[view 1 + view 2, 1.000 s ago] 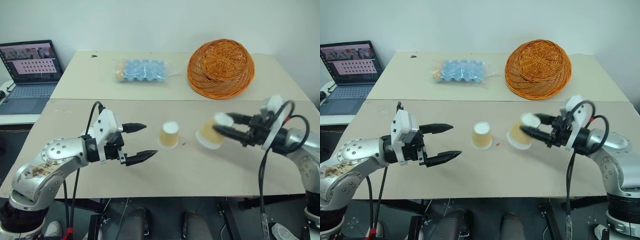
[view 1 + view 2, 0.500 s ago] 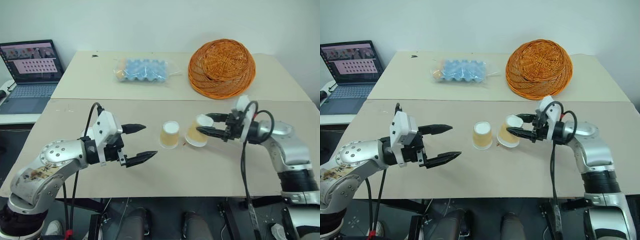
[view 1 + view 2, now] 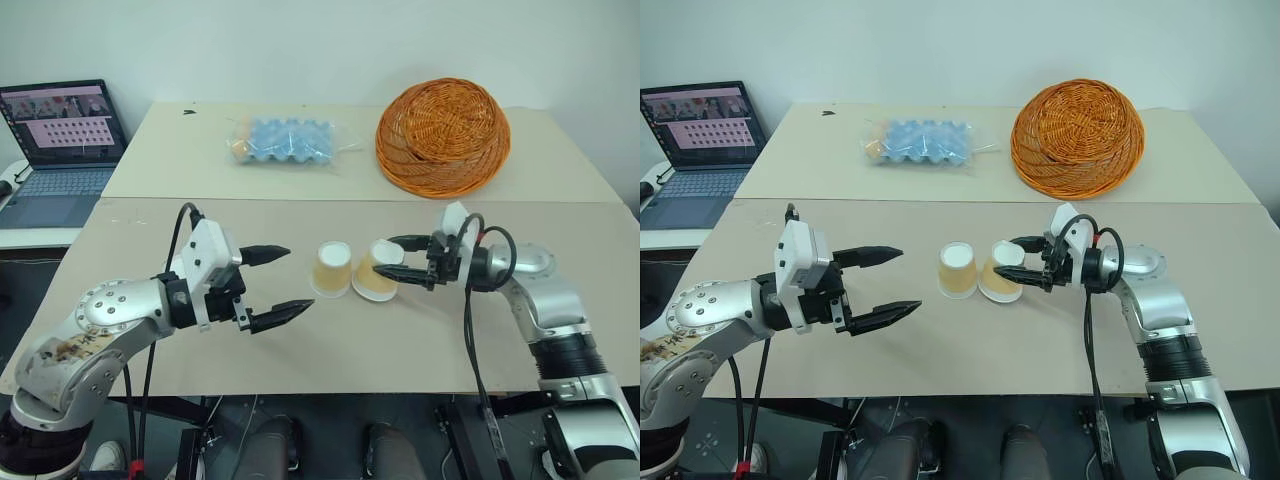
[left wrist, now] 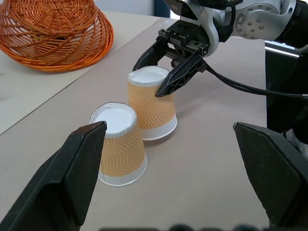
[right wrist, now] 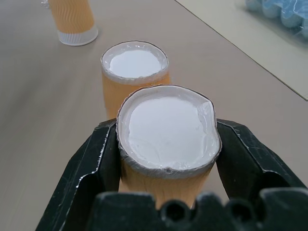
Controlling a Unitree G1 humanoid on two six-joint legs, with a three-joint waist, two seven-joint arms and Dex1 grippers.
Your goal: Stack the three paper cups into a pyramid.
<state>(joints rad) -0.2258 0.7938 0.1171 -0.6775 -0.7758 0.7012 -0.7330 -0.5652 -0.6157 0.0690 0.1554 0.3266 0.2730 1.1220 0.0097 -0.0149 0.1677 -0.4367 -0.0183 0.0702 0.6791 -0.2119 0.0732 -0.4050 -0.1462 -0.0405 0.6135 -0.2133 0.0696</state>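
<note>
Two of the paper cups stand close together, base up, at the middle of the near table. The left cup (image 3: 332, 268) stands free. The right cup (image 3: 377, 272) leans a little, and my right gripper (image 3: 386, 257) is shut on it near its white base (image 5: 166, 127), which is squeezed out of round. Both fingers (image 5: 103, 159) press its sides. The two cups look to be touching in the left wrist view, the free cup (image 4: 120, 144) in front of the held cup (image 4: 151, 108). A third cup (image 5: 73, 19) stands farther off. My left gripper (image 3: 300, 277) hangs open just left of the pair.
An upturned orange wicker basket (image 3: 443, 135) and a bagged blue egg tray (image 3: 285, 140) lie on the far table. A laptop (image 3: 60, 140) sits on a side desk at the left. Bare tabletop (image 3: 400, 340) lies in front of the cups.
My right gripper has carried its cup left and down, from tilted in the air to base-up beside the standing cup. The left gripper has kept still and open.
</note>
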